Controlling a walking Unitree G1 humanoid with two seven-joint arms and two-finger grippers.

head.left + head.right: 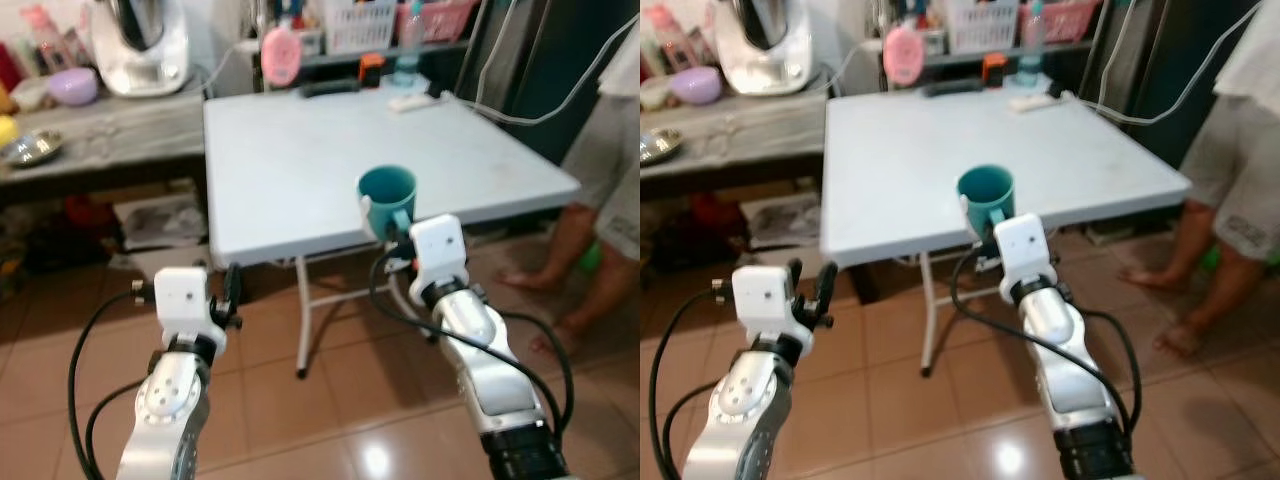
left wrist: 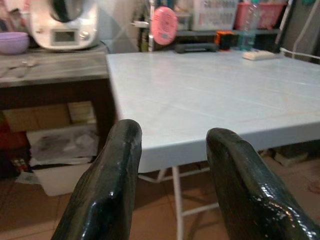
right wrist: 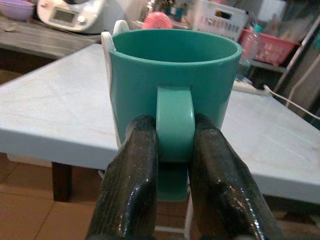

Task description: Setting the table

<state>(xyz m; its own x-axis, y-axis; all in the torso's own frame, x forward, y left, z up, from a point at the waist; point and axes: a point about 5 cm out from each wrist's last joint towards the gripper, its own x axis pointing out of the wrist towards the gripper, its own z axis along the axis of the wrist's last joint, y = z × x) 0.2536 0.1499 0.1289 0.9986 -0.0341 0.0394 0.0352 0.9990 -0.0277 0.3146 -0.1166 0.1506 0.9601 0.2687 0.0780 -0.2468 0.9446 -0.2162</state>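
One teal mug [image 3: 172, 90] pinched by its handle in the right jaws in front of one white table [image 1: 300, 170]; left jaws spread

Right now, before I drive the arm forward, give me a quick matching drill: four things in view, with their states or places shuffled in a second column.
Things:
1. teal mug
2. left claw
3. white table
4. purple bowl

States or places:
A. open, holding nothing, short of the table's near edge
B. on the grey counter next to the white appliance
C. pinched by its handle in the right claw
D. bare near part, small items at its far edge

Pairs: 1-C, 2-A, 3-D, 4-B
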